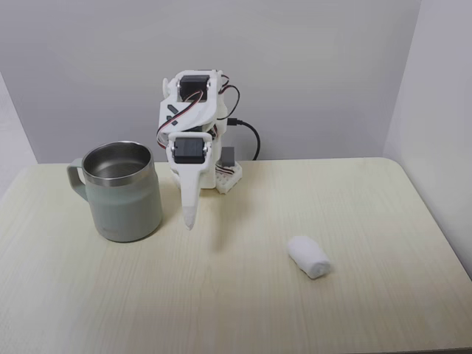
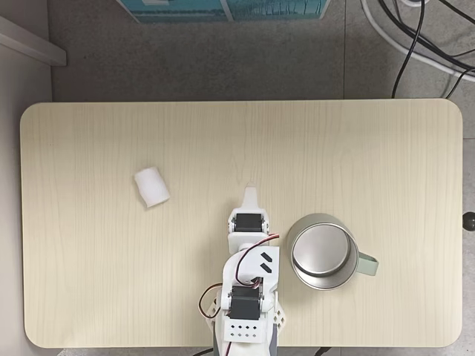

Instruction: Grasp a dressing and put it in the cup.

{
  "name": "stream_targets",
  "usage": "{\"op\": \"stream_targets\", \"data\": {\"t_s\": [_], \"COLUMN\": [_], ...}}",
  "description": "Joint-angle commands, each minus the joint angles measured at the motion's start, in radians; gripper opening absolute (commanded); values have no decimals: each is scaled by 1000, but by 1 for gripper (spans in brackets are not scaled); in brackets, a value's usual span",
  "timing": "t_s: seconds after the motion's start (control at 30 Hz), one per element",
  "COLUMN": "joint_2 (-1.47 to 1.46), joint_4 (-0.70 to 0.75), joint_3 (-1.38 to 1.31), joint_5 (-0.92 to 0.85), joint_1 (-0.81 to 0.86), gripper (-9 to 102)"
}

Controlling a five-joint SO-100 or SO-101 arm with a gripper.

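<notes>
The arm sat folded at its base with the gripper (image 1: pixel 189 221) pointing down, the fingers (image 1: pixel 190 210) drawn together to a narrow tip and holding nothing. In the front fixed view the dressing (image 1: pixel 308 256) lay on its side on the pale wooden surface (image 1: pixel 221 310), well right of the gripper and nearer the camera, while the cup (image 1: pixel 122 191) stood upright just left of the gripper.

The step in hand looked like the reach. To do it well, the arm would need to swing toward the roll, spread the fingers wide before descending, and close across the short width of the soft roll rather than its ends.

The top-down fixed view showed the dressing (image 2: pixel 151 186) angled on the surface, and the cup (image 2: pixel 321 251) with an empty steel interior. The front view gave the gripper's height above the surface.
</notes>
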Motion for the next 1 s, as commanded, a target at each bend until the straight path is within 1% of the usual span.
{"op": "stream_targets", "data": {"t_s": [0.0,0.53,0.73,0.97], "joint_2": [-6,-8,-8,28], "joint_4": [-20,-18,71,172], "joint_3": [0,0,75,284], "joint_5": [17,12,-2,-127], "joint_1": [-23,-29,-54,-112], "gripper": [0,0,0,0]}}
